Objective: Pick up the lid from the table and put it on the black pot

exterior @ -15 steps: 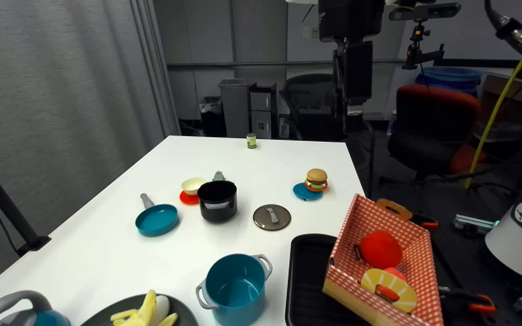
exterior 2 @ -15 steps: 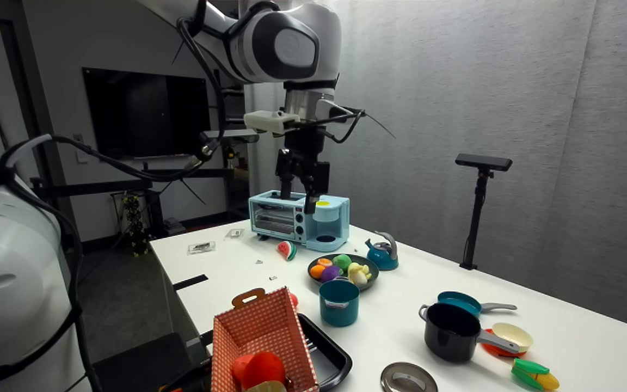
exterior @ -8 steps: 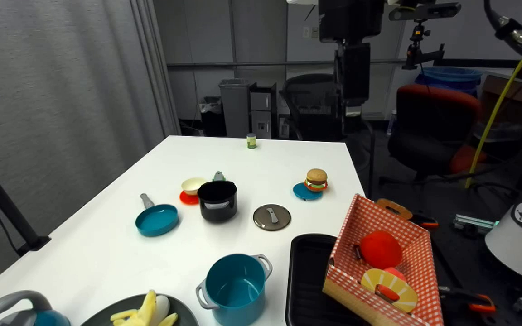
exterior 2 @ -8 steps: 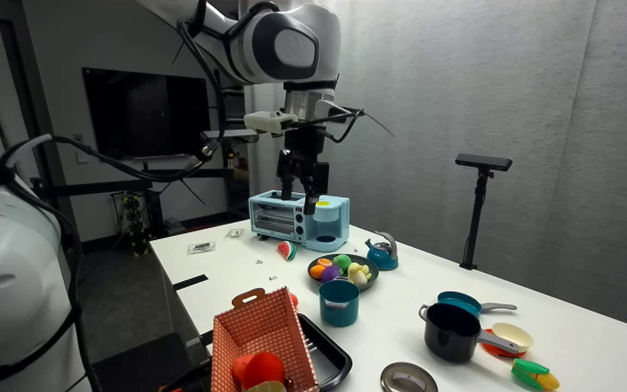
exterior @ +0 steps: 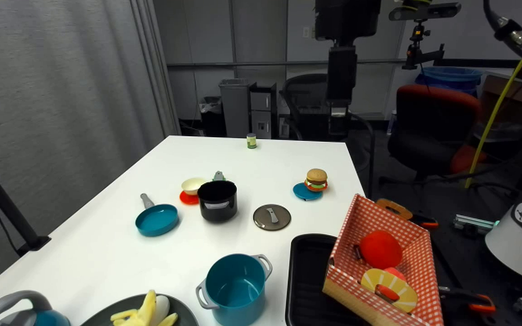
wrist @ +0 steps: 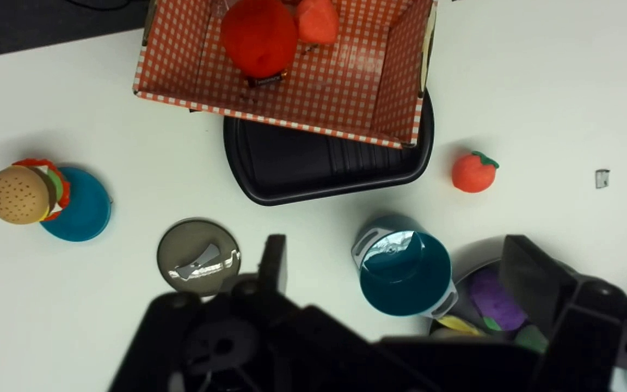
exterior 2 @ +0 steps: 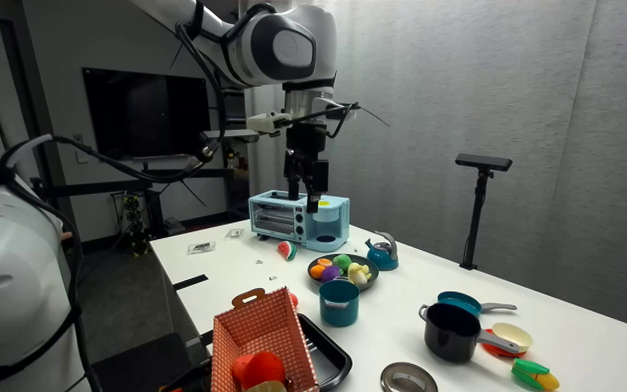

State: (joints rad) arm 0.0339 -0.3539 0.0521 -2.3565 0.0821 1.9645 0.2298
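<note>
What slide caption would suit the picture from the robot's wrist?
Open pincer above a white table, where the grey lid lies between a toy burger and a teal pot.

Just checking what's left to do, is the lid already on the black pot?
No, in an exterior view the lid lies on the white table, apart from the uncovered black pot.

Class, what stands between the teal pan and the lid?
The black pot: in an exterior view it stands between the teal pan and the lid, touching neither.
</note>
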